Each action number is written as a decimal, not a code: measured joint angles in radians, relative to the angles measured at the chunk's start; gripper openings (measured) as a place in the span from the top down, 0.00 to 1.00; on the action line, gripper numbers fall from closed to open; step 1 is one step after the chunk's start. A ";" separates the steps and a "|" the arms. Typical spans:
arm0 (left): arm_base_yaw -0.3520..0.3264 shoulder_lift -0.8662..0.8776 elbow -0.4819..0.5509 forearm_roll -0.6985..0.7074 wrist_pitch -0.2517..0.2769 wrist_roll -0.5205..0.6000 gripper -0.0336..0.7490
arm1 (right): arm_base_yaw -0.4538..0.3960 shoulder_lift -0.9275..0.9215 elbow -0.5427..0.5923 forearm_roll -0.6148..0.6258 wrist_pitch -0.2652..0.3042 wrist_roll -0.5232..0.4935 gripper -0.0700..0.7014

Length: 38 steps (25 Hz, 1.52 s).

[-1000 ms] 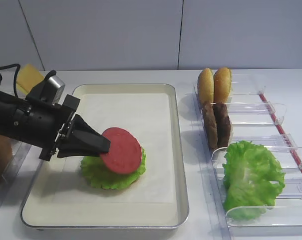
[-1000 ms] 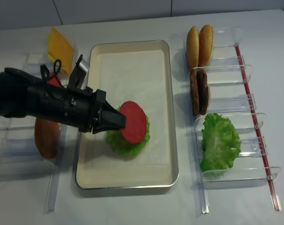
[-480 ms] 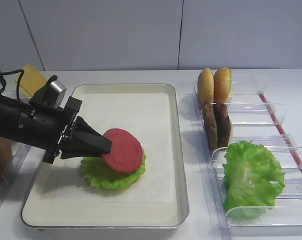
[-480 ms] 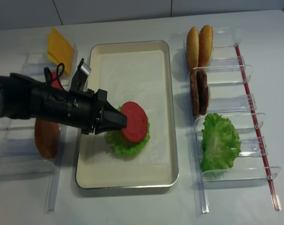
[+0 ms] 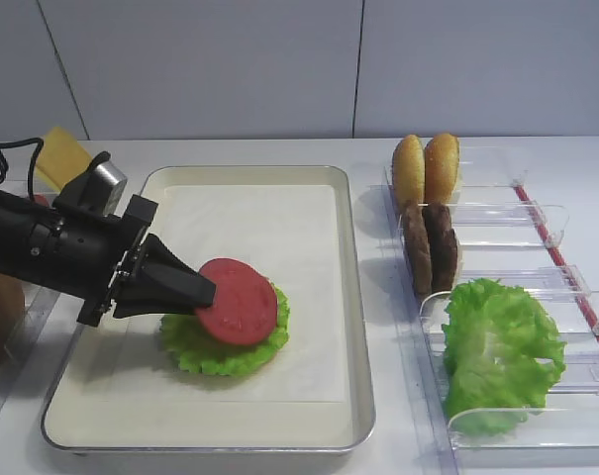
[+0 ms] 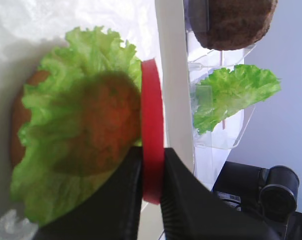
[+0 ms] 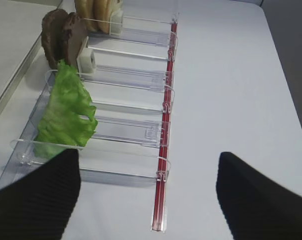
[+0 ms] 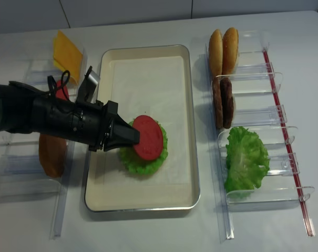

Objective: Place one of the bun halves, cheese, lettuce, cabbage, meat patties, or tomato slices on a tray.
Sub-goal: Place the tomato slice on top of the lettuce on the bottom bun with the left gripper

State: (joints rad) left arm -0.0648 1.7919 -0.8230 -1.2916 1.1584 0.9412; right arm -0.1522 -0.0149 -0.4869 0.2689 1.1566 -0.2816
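Observation:
My left gripper (image 5: 205, 294) is shut on a red tomato slice (image 5: 238, 315), gripping its edge between both fingers (image 6: 175, 200). The slice (image 8: 148, 137) hangs tilted just over a ruffled lettuce (image 8: 143, 163) leaf that lies on a bun half (image 6: 17, 120) on the cream tray (image 5: 356, 327). I cannot tell whether slice and leaf touch. In the left wrist view the slice (image 6: 151, 115) shows edge-on beside the lettuce (image 6: 66, 100). My right gripper (image 7: 148, 200) is open over the bare table, just in front of the clear holders.
Right of the tray, clear holders (image 5: 537, 223) carry two bun halves (image 5: 425, 168), two meat patties (image 5: 430, 247) and a lettuce leaf (image 5: 497, 351). On the left are cheese (image 8: 67, 52), another tomato slice (image 8: 61, 89) and a bun (image 8: 51, 152) in holders.
The left gripper has sunk a little and drawn slightly left with the tomato slice, which now lies flatter and closer over the lettuce.

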 joint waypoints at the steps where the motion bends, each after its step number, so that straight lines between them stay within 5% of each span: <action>1: 0.000 0.000 0.000 0.000 0.000 -0.002 0.88 | 0.000 0.000 0.000 0.000 0.000 0.000 0.18; 22: 0.000 0.025 0.000 0.005 -0.002 -0.043 0.86 | 0.000 0.000 0.000 0.000 0.000 0.000 0.18; 38: 0.000 0.025 -0.139 0.312 -0.003 -0.306 0.65 | 0.000 0.000 0.000 0.000 0.000 0.000 0.18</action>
State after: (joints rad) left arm -0.0648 1.8169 -0.9619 -0.9800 1.1554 0.6357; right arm -0.1522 -0.0149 -0.4869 0.2689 1.1566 -0.2816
